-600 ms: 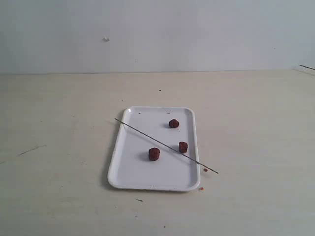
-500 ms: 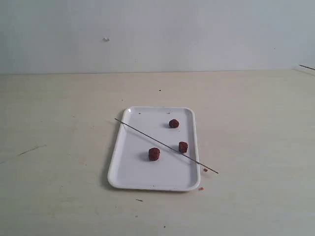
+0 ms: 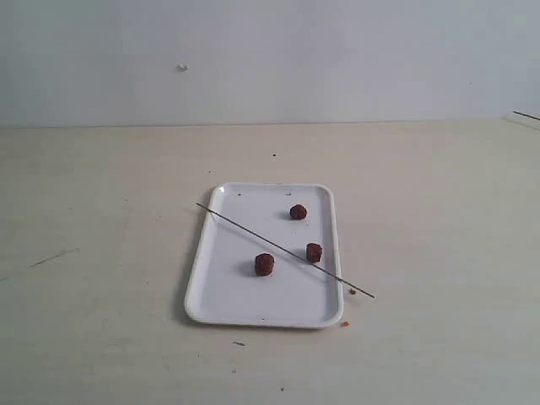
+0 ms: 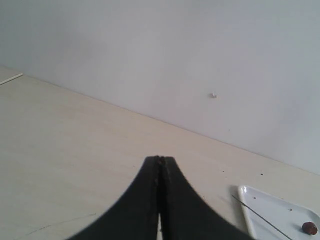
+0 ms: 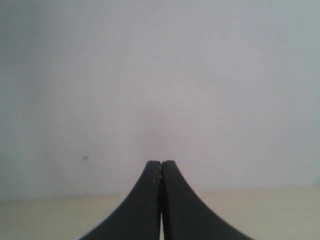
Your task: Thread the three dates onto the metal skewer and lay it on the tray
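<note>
Nothing on the table has moved since the earlier frames. The three dates [image 3: 314,251] lie loose and unthreaded on the tray [image 3: 228,295], each apart from the others. The metal skewer [image 3: 285,250] lies slantwise across the tray with both ends overhanging the rim. It passes just beside one date and clear of the other two. Two reddish crumbs [image 3: 352,291] lie on the table [image 3: 101,253] just outside the tray's rim, near one end of the skewer.

Left pincer [image 4: 160,159]: jaws pressed together, holding nothing, poised over bare table. A corner of the tray, with one end of the skewer and one date, lies ahead of this pincer and well apart from it.

Right pincer [image 5: 161,162]: jaws likewise pressed together and empty. It faces the pale wall [image 5: 200,75], with a strip of table ahead of its tips.
</note>
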`<act>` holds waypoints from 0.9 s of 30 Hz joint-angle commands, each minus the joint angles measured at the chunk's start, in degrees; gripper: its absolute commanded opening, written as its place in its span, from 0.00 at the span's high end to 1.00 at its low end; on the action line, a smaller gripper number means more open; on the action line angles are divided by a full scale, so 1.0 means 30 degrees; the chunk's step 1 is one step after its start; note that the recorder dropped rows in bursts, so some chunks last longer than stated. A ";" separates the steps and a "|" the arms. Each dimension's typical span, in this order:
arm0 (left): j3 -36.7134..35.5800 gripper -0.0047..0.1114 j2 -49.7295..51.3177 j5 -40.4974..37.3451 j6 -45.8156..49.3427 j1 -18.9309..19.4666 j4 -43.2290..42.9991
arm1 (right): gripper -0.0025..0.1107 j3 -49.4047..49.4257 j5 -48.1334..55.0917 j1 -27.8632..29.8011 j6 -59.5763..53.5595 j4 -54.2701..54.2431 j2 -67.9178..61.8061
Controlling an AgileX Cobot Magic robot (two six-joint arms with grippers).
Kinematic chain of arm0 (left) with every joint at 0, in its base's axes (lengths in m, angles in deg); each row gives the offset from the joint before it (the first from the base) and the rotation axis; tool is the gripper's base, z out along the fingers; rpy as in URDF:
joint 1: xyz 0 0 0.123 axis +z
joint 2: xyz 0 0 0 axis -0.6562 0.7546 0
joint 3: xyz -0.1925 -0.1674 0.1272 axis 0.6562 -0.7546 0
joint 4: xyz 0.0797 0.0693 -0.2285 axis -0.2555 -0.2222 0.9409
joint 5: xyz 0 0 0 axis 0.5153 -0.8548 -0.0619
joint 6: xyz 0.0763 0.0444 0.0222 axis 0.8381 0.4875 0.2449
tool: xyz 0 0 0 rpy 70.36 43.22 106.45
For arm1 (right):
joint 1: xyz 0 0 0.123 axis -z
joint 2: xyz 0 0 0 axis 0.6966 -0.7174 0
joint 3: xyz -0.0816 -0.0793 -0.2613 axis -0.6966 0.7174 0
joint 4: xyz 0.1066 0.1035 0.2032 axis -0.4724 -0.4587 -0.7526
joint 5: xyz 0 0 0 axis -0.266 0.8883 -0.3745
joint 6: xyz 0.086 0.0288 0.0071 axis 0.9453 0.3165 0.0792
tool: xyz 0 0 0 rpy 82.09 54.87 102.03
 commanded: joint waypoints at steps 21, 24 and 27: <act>0.0007 0.96 -0.0133 0.0003 -0.0002 -0.0156 -0.0024 | 0.98 -0.6998 -0.1946 0.0087 -0.3732 -0.6761 -0.7591; 0.0007 0.96 -0.0133 0.0003 -0.0002 -0.0156 -0.0024 | 0.98 -1.1207 0.3186 0.0087 -0.6708 -0.6726 -1.2699; 0.0007 0.96 -0.0133 0.0003 -0.0002 -0.0156 -0.0024 | 0.98 -1.5733 0.9044 0.0087 -0.8641 -0.6148 -1.7440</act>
